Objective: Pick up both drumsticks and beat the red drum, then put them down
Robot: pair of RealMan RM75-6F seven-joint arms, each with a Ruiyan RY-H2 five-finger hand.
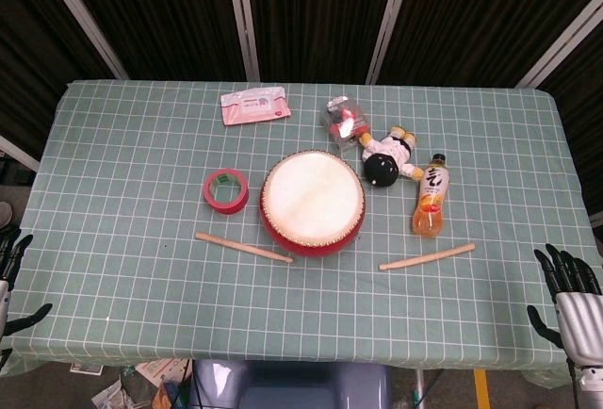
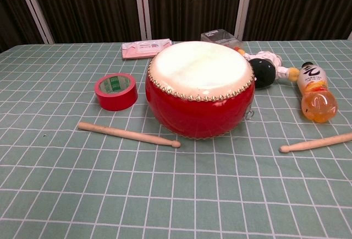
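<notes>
The red drum (image 1: 312, 202) (image 2: 199, 87) with a pale skin stands mid-table. One wooden drumstick (image 1: 243, 247) (image 2: 127, 134) lies to its front left, its tip near the drum's base. A second drumstick (image 1: 427, 256) (image 2: 316, 142) lies to the front right. My left hand (image 1: 11, 268) hangs at the table's left edge, fingers spread, holding nothing. My right hand (image 1: 570, 294) is at the right edge, fingers apart and empty. Both hands are far from the sticks and show only in the head view.
A red tape roll (image 1: 226, 190) (image 2: 115, 91) sits left of the drum. An orange drink bottle (image 1: 431, 196) (image 2: 314, 91), a plush doll (image 1: 388, 156) (image 2: 265, 69) and a clear box (image 1: 343, 119) (image 2: 220, 36) lie behind and to the right, a pink wipes pack behind and to the left.
</notes>
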